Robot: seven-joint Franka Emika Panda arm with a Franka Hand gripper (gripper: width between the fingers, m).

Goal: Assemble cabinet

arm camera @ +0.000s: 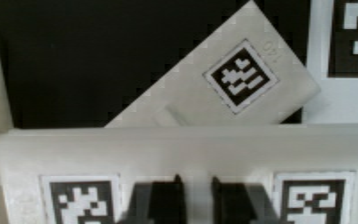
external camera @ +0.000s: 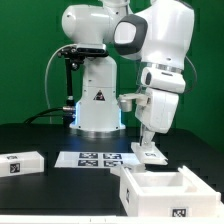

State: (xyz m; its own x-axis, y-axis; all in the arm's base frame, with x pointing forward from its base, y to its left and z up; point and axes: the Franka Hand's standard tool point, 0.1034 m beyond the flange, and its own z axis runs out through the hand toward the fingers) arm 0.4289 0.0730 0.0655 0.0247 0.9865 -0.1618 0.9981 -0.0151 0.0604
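My gripper [external camera: 150,143] is low over the table, just to the exterior view's right of the marker board. In the wrist view, the gripper [arm camera: 190,200] has its two dark fingers close together on a white tagged panel [arm camera: 87,150], with a tag either side of them. That panel [external camera: 151,155] shows as a small white piece under the fingers. A second white tagged panel [arm camera: 238,75] lies tilted on the black table beyond it. The open white cabinet box [external camera: 150,196] stands at the front right.
The marker board [external camera: 95,158] lies flat in the middle of the table, and one of its tags shows in the wrist view [arm camera: 350,35]. A white tagged part [external camera: 20,165] lies at the left. The robot pedestal [external camera: 97,105] stands behind.
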